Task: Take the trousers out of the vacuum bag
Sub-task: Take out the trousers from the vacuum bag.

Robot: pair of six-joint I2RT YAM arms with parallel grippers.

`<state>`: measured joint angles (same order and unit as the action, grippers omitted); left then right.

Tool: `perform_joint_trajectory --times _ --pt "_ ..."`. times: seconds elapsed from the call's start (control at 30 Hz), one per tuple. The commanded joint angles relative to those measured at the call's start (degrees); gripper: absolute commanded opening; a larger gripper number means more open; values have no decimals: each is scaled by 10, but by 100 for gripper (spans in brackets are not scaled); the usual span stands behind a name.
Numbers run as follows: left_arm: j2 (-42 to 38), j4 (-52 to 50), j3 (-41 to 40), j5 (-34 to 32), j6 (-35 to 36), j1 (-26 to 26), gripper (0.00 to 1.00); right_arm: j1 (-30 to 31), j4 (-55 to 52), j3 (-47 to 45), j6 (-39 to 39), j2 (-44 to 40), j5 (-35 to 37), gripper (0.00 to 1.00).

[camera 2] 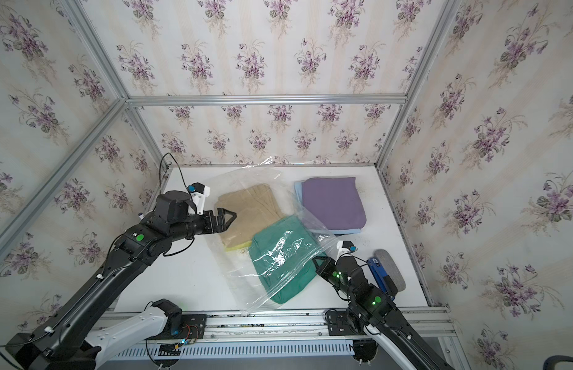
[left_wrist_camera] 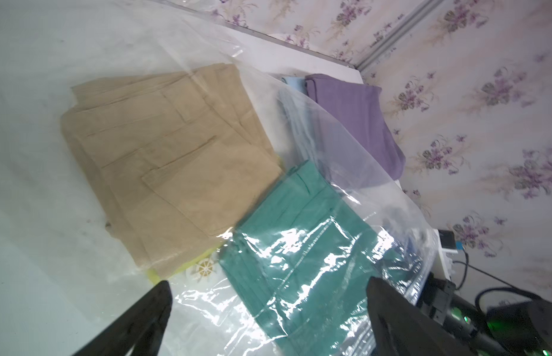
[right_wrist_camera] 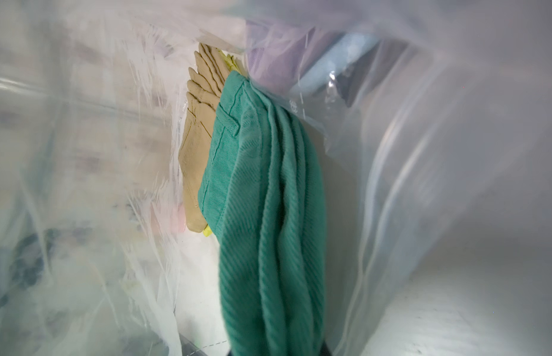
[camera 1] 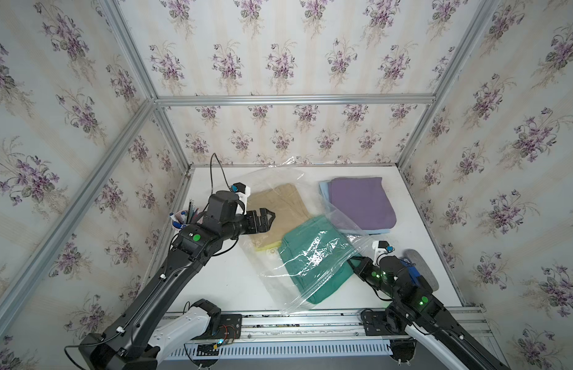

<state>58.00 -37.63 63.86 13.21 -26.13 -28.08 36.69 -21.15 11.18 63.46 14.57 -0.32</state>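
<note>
The clear vacuum bag (camera 1: 275, 179) lies across the table's middle, its mouth toward the right front. Inside it lie khaki trousers (camera 1: 278, 208) on top of yellow trousers (camera 1: 262, 247), beside the white valve (left_wrist_camera: 205, 268). Teal green trousers (camera 1: 310, 256) lie half out of the mouth. My right gripper (camera 2: 317, 262) is shut on their edge, and the cloth fills the middle of the right wrist view (right_wrist_camera: 268, 215). My left gripper (camera 1: 269, 217) hovers open above the bag, with nothing between its fingers (left_wrist_camera: 388, 308). Purple trousers (camera 1: 362, 201) rest on light blue trousers (camera 1: 323, 189) outside the bag, at the back right.
A cup of pens (camera 1: 182, 221) stands at the table's left edge behind my left arm. A grey oval pad (camera 2: 390, 266) with a blue tool (camera 2: 376, 272) lies at the right edge beside my right arm. Flowered walls close in three sides.
</note>
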Motion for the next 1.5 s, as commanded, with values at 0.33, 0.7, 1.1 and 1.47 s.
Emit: perform_joint_trajectory --times 0.33,0.7,1.1,1.47 --pt "116 -35 176 -104 109 -230 100 0 31 -4 -3 18 33 0" --pt "225 -52 246 -225 151 -442 100 0 -8 9 -8 -13 46 0" --pt "371 -104 320 -334 161 -588 94 0 -79 -5 10 -118 55 0" --pt "423 -98 274 -377 97 -604 89 0 -93 0 6 -131 49 0"
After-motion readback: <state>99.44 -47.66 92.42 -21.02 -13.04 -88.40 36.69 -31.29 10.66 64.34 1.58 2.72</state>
